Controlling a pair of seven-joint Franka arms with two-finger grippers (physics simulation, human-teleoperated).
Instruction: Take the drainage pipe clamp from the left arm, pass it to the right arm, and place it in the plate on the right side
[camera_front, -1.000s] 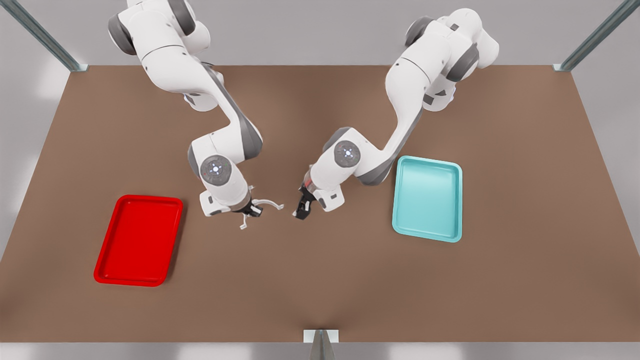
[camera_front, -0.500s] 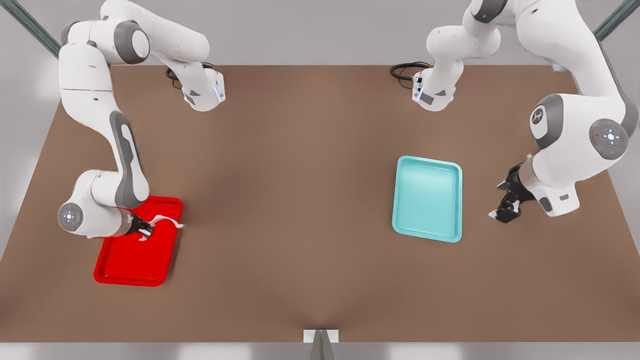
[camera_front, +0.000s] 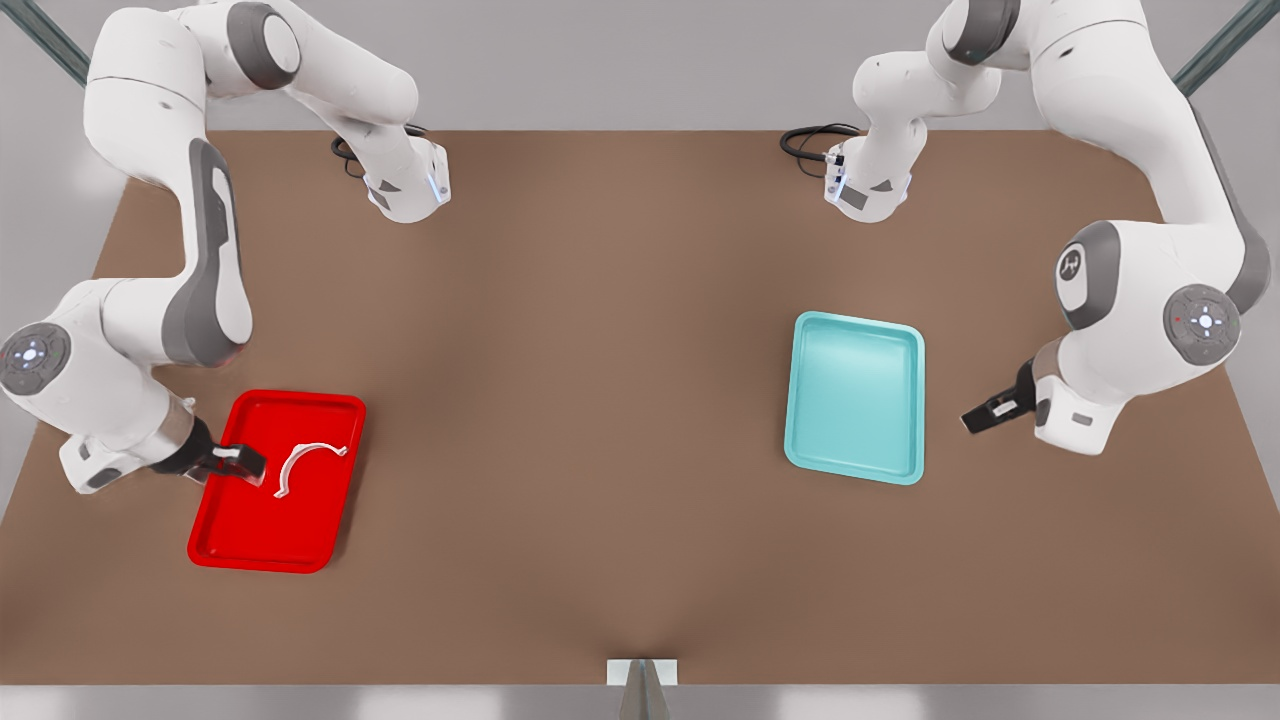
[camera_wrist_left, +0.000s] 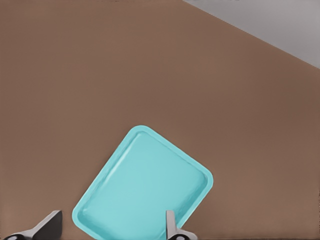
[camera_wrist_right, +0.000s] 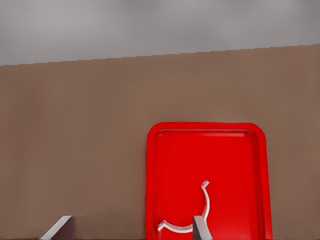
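Front view: the small white plastic half-round drainage pipe clamp lies flat inside the bright red shallow rectangular plate, in its upper half, on the front view's left of the brown table. The right gripper hangs over the plate's near-left rim, just beside the clamp but apart from it, holding nothing. In the right wrist view its two grey fingertips stand spread wide, released, with the clamp resting on the red plate between them and beyond.

On the front view's right, the left gripper waits beside the light teal rectangular tray, just off that tray's outer edge and not touching it. The left wrist view has its fingertips parted wide with nothing between them, and the teal tray lying beyond on bare table.

Black cables curl at the arm bases along the far edge. A small grey bracket sits at the near edge.
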